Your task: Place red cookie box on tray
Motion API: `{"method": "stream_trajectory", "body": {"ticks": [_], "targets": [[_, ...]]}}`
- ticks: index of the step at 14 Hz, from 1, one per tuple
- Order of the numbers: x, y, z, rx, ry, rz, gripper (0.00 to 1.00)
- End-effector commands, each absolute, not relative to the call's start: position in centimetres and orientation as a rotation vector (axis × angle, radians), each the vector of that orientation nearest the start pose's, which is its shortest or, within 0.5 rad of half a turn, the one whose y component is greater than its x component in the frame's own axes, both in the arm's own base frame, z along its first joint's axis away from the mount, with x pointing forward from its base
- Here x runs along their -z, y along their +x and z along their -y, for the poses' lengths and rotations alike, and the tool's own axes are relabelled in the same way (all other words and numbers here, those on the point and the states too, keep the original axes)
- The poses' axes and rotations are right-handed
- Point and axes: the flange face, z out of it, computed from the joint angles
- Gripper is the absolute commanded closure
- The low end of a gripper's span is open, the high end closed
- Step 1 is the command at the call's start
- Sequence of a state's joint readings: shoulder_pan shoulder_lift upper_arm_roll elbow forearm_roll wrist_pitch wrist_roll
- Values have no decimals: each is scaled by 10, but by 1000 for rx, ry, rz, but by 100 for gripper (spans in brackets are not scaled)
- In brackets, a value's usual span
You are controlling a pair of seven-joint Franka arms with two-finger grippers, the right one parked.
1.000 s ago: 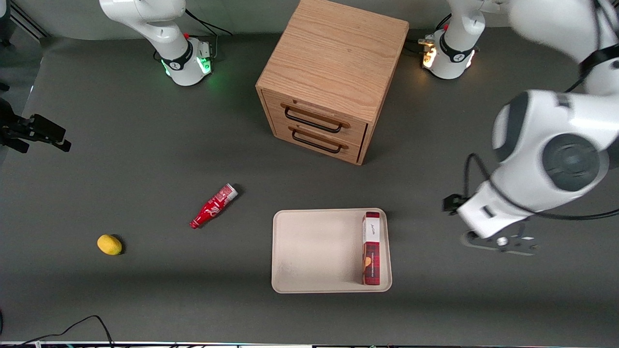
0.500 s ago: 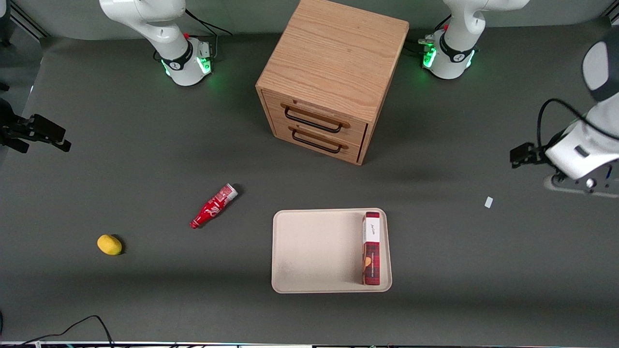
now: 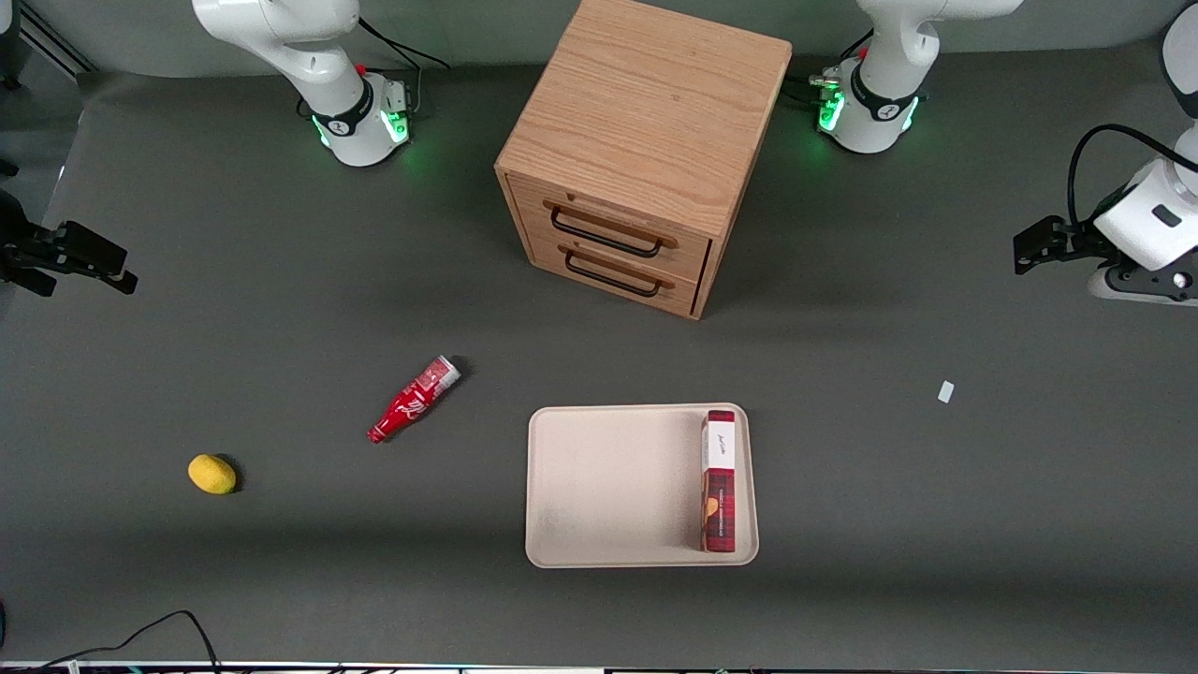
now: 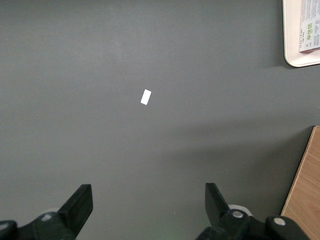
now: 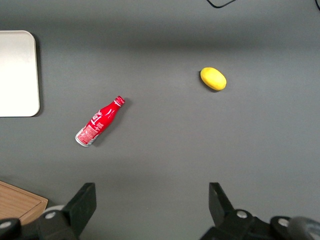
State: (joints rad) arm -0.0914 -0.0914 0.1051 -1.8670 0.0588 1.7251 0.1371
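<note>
Since a second ago the left arm has swung away from the tray's side and up toward its own end of the worktop, uncovering a small white scrap that it had hidden; the box and tray have not shifted.

Front view: the red cookie box (image 3: 719,480) lies flat inside the tray (image 3: 608,487), along the edge nearest the working arm, its white end pointing toward the wooden drawer cabinet (image 3: 641,150). The hand (image 3: 1137,281) hangs well apart from the tray, above bare worktop (image 3: 281,281). The white scrap (image 3: 946,391) lies between it and the tray. A red bottle (image 3: 414,399) and a lemon (image 3: 212,474) lie toward the parked arm's end. The placing looks done; what remains, I judge, is only the retreat to rest, with no further grasp called for.

Left wrist view: the two fingers (image 4: 77,206) stand wide apart with nothing between them, touching nothing. The scrap (image 4: 146,96) lies on the worktop below, and a corner of the tray (image 4: 290,50) with the box's end (image 4: 310,35) shows.

Right wrist view: the bottle (image 5: 99,121), the lemon (image 5: 213,78) and a bare tray corner (image 5: 20,75).
</note>
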Motion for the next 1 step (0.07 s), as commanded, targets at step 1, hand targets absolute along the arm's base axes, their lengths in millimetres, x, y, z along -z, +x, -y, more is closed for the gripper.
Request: {"method": "stream_trajectory", "body": {"ticks": [1], "targets": [[-550,519,-14,-109,-3078,-225,0]]}}
